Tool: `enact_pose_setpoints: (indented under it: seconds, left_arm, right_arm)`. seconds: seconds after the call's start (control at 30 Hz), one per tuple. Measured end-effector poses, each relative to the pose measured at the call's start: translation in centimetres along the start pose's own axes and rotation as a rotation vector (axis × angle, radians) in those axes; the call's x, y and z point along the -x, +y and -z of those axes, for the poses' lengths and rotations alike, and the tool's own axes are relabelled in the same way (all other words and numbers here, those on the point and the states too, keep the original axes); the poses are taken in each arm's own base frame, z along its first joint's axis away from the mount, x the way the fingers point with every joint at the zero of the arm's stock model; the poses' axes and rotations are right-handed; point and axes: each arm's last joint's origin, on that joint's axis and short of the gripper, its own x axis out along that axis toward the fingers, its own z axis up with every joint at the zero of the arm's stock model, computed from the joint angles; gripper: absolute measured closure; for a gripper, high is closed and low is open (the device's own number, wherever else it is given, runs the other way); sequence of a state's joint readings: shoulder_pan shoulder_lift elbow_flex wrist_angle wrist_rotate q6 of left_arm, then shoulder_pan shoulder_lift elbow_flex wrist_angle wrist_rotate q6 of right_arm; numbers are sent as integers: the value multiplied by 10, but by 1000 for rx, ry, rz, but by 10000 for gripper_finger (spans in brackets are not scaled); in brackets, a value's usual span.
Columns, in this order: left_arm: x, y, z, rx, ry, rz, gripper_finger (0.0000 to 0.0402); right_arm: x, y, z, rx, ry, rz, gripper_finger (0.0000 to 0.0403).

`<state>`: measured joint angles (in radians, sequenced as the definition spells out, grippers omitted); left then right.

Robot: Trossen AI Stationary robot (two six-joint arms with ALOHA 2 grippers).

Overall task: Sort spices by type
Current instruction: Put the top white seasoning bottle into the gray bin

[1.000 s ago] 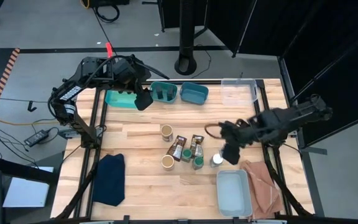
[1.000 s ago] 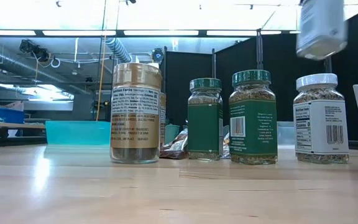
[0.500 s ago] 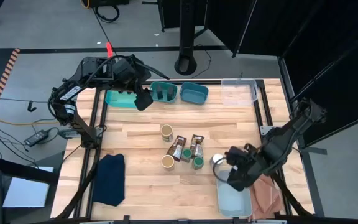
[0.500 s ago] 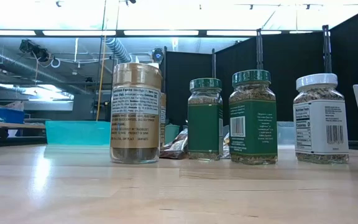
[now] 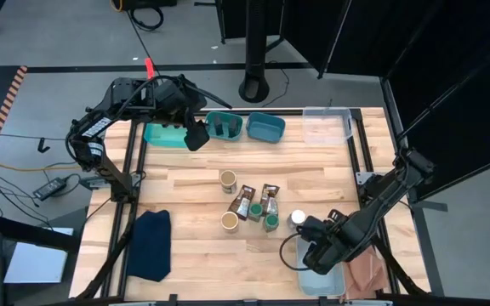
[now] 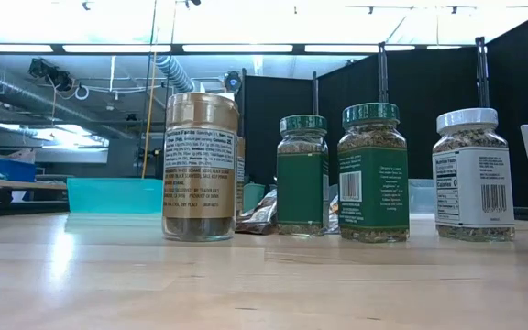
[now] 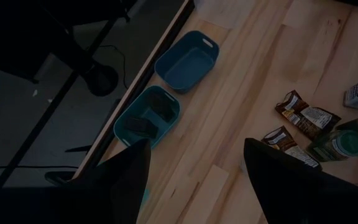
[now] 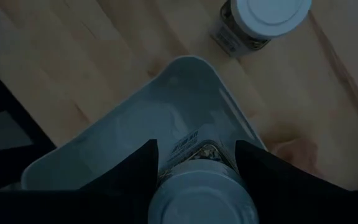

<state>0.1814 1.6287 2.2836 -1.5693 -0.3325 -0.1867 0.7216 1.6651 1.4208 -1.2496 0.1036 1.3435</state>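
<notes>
the right gripper (image 8: 197,163) is hanging over the pale bin (image 5: 306,274) at the near right of the table (image 5: 185,183). its two dark fingers (image 8: 132,168) are squeezing a white-lidded jar (image 8: 201,186), and the jar is sitting down inside the bin's walls. whether it is touching the bin floor is hard to tell.

another white-lidded jar (image 5: 297,219) is standing on the wood just beside that bin, on its far side. in the low view it is showing as the last jar in the row (image 6: 471,174).

the left gripper (image 5: 196,136) is waiting near the far left, above the teal bins (image 5: 225,126). its fingers are standing well apart and holding nothing.

in the middle of the table, two tan-topped jars (image 5: 228,179) are standing, one nearer the bins and one nearer the front. just beside them, brown packets (image 5: 246,201) are lying flat, and two green-lidded jars (image 5: 270,222) are standing close together. black things (image 7: 148,115) are lying in one teal bin. a dark blue cloth (image 5: 150,244) is lying at the near left.
</notes>
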Motion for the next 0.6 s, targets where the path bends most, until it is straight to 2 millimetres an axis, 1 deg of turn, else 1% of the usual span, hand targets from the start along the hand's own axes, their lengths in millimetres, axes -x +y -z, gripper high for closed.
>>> enact_pose_setpoints:
  seconds: [0.13, 0.33, 0.43, 0.53, 0.6]
  left_arm:
    - [0, 0, 0, -3, 0, 0, 138]
    - [0, 0, 0, -4, 1, 0, 138]
    - [0, 0, 0, -4, 1, 0, 138]
    - [0, 0, 0, -4, 1, 0, 138]
    - [0, 0, 0, -4, 1, 0, 138]
  right_arm:
    - [-7, 4, -1, -1, -19, 12, 197]
    - [-5, 4, -4, -25, -106, 8, 193]
    - [-5, 4, -4, -24, -121, 10, 194]
    - [-6, 5, -4, -22, -128, 7, 193]
    - [-10, 6, -3, -22, -138, -5, 193]
